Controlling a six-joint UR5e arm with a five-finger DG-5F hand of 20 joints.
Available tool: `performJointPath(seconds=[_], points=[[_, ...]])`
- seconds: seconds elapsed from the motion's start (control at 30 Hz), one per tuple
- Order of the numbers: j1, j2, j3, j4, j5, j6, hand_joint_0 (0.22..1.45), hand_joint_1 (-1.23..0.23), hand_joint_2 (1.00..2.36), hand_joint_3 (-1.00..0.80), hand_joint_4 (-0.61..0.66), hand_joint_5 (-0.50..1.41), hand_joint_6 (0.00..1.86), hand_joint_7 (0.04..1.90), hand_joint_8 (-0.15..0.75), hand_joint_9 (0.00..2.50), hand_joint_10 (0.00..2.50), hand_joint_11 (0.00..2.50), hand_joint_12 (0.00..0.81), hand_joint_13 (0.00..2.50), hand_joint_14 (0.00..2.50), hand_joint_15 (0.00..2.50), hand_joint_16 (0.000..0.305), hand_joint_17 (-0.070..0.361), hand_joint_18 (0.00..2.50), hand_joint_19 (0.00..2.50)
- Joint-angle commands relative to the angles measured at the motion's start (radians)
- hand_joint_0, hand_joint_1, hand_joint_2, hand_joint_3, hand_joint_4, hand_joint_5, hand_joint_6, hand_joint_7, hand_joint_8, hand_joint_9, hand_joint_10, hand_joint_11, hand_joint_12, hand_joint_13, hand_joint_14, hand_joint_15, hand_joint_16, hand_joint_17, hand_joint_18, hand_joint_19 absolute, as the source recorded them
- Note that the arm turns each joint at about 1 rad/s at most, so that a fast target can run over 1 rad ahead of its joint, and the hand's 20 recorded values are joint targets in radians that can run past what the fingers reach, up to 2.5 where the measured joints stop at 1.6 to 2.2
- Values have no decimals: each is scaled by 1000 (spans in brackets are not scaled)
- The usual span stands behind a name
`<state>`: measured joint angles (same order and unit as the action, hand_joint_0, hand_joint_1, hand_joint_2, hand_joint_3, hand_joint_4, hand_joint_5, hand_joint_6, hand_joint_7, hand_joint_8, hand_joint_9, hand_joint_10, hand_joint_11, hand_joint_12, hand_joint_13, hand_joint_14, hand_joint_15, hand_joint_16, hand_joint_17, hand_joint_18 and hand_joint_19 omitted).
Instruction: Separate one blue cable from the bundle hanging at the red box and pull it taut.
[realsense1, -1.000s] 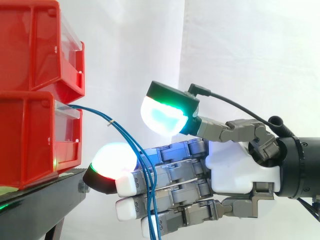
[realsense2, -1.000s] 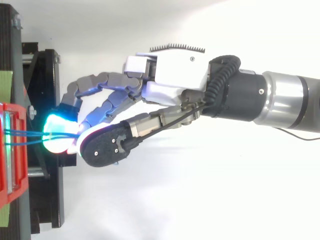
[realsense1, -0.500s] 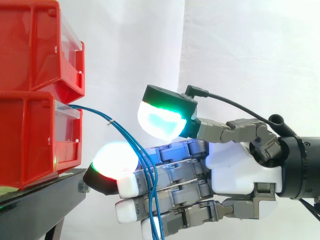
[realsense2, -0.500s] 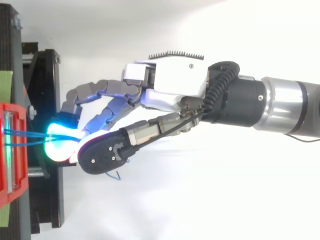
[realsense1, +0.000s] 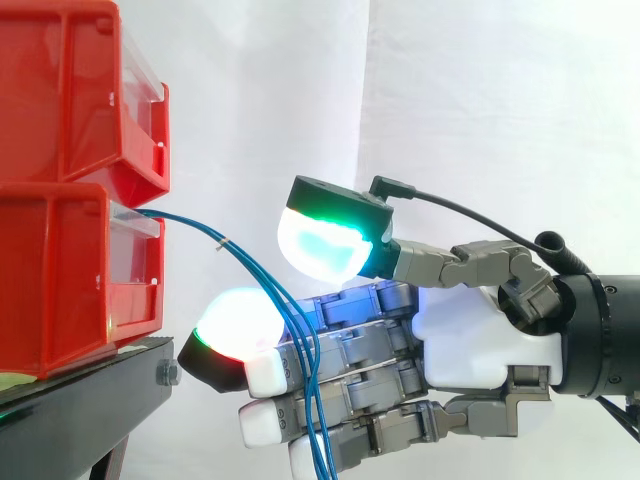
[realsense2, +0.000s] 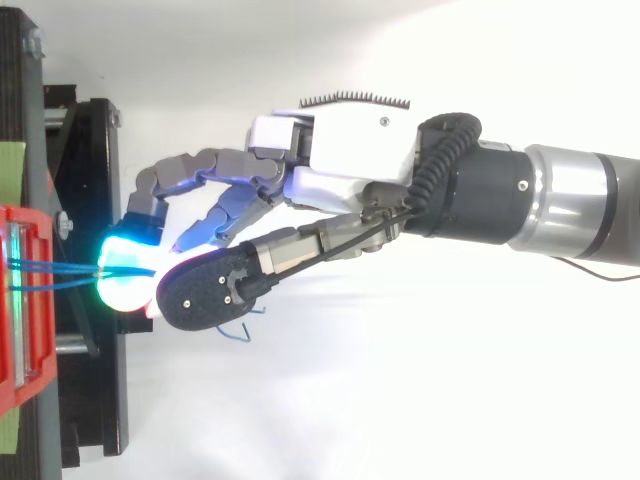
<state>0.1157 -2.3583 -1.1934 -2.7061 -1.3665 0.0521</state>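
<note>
The hand (realsense1: 470, 345) has stayed in front of the red bin (realsense1: 70, 270); fingers straight, thumb lifted, pinching nothing; blue cables (realsense1: 308, 360) drape slack; none separated.

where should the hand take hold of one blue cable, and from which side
Probably just below the small tie, where the blue cables fan apart before hanging across the open hand. Come in from the arm's side, away from the lower red bin, pinching the outermost strand alone; above the tie they run bunched.
</note>
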Motion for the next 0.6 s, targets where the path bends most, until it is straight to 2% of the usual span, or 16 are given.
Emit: performJointPath(seconds=[0.0,0.13,0.33,0.57], points=[[-2,14,0,-21,0,-1,698,-540,1014,-347,239,-117,503,1165,305,865,13,354,342,771,12,325,34,77,677,397],[1,22,0,-47,0,-3,691,-556,1012,-370,242,-118,503,1162,305,867,11,355,341,772,12,331,34,77,679,397],[2,22,0,-55,0,-3,690,-552,1012,-365,238,-118,503,1165,308,881,11,370,342,780,14,335,34,77,682,396],[1,53,0,-73,4,-5,691,-586,1014,-342,220,-119,503,1182,306,879,12,388,347,786,14,339,35,78,687,405]])
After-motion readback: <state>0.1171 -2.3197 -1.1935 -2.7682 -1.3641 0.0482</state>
